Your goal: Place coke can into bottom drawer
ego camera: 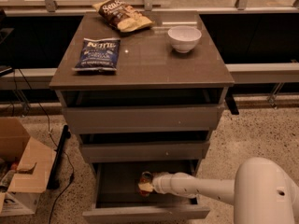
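The bottom drawer (145, 213) is pulled open below the two like drawers; its shallow dark tray shows. The coke can (145, 178), red with a silver top, stands inside the tray near its middle. My gripper (146, 185) reaches into the drawer from the right on a white arm and sits at the can, its pale fingers against the can's lower part. The fingers look closed around the can.
A white bowl (184, 38), a blue chip bag (97, 54) and a brown chip bag (122, 15) lie on the cabinet top (145, 66). An open cardboard box (21, 171) stands on the floor at left, with a cable (60, 148) beside the cabinet.
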